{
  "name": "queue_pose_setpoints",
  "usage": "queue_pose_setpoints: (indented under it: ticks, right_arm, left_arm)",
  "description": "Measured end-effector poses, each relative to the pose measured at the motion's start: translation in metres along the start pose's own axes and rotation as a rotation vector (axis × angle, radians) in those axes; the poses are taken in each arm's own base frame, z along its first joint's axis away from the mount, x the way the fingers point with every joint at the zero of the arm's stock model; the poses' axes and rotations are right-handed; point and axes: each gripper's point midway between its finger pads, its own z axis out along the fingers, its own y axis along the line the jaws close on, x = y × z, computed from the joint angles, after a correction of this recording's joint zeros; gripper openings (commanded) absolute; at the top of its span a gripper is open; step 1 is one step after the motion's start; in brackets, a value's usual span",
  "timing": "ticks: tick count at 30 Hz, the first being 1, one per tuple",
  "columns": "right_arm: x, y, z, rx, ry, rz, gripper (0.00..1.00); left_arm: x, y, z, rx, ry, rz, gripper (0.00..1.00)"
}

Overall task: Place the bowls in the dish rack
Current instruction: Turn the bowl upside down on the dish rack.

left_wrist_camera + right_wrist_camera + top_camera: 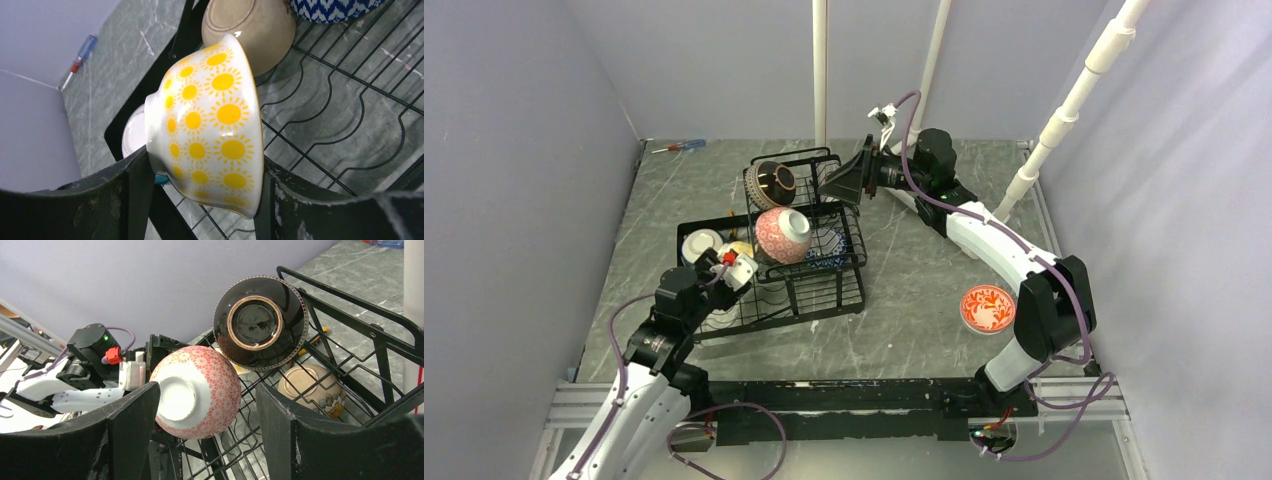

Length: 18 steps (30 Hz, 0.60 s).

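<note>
Left hand (pixel 202 167) holds one yellow-dotted bowl (pixel 210 120).

Reaches the left arm (pixel 659 335) forward, bent low, and seems to clamp a yellow bowl (pixel 210 120) in the left gripper (pixel 202 165). Stretches the right arm (pixel 999 245) far forward, then leftward, right gripper (pixel 207 395) spread wide, empty.

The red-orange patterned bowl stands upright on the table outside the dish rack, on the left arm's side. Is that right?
Not quite. The red-orange patterned bowl does stand upright on the table outside the dish rack, but it is on the right arm's side, close beside the right arm. The top external view shows this.
</note>
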Motion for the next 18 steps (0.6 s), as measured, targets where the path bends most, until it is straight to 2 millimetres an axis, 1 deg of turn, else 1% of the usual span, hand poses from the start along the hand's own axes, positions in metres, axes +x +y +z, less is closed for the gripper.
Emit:
queue_pose_setpoints:
  ticks: [5,10,14,18]
  right_arm:
    - [-0.002,0.003,-0.001,-0.01,-0.009,-0.006,0.74]
    - [0.0,0.004,-0.001,-0.02,-0.006,0.001,0.74]
    - [0.002,0.004,-0.002,-0.024,-0.003,0.003,0.74]
    - [0.007,-0.001,-0.003,-0.003,0.011,0.009,0.76]
  left_arm:
    - [-0.006,0.005,0.003,-0.017,-0.043,0.052,0.03]
    - [-0.009,0.008,0.004,-0.041,-0.065,0.071,0.03]
    - [-0.009,0.012,0.001,-0.069,-0.074,0.085,0.03]
    - [-0.01,0.014,-0.004,-0.086,-0.091,0.087,0.03]
